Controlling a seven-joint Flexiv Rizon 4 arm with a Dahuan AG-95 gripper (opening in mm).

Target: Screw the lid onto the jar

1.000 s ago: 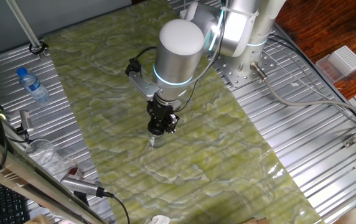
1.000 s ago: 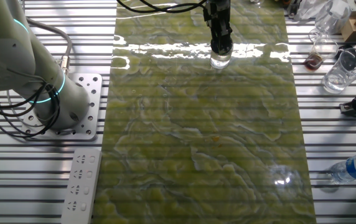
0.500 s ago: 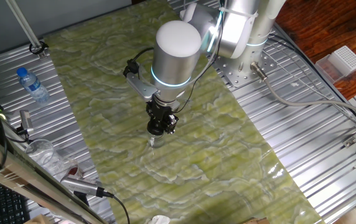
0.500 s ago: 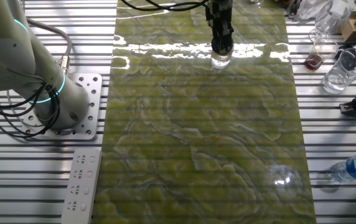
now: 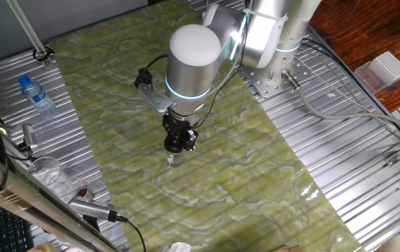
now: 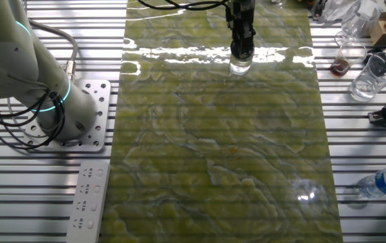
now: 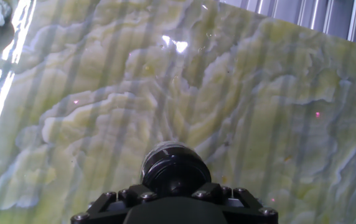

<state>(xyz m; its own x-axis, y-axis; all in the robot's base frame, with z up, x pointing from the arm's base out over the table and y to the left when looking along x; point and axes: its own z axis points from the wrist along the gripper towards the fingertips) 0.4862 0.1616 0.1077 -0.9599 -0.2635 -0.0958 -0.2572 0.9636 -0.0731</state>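
Gripper (image 5: pixel 175 152): pointing straight down over the green mat, tip right on top of the jar; in the other fixed view it sits at 12 o'clock on the mat (image 6: pixel 240 57)
Grip state: closed around the lid, fingers snug against its black rim in the hand view
Lid (image 7: pixel 175 169): round, black, shiny greyish centre, showing just past the gripper body at 6 o'clock of the hand view; hard to make out in either fixed view, lost against the black fingertips
Jar (image 6: pixel 240 65): small, clear, held upright above the mat directly beneath the gripper, lid and jar stacked on one line; in one fixed view it is only a pale glint under the tip (image 5: pixel 173 160)
Lid on jar: seated on top as far as can be seen; how far the thread is turned, cannot tell
Mat (image 5: pixel 256 175): marbled yellow-green, glossy, with bright glare streaks running past the jar in the other fixed view
Arm (image 5: pixel 193 59): silver, blue light ring, leaning in from 1 o'clock in one fixed view
Bottle (image 5: pixel 36 96): clear with a blue cap, standing on the ribbed metal at 9 o'clock, well apart from the jar
Glassware (image 6: pixel 370 75): clear cups clustered at 2 o'clock in the other fixed view, off the mat
Power strip (image 6: pixel 88 201): white, at 8 o'clock on the metal table
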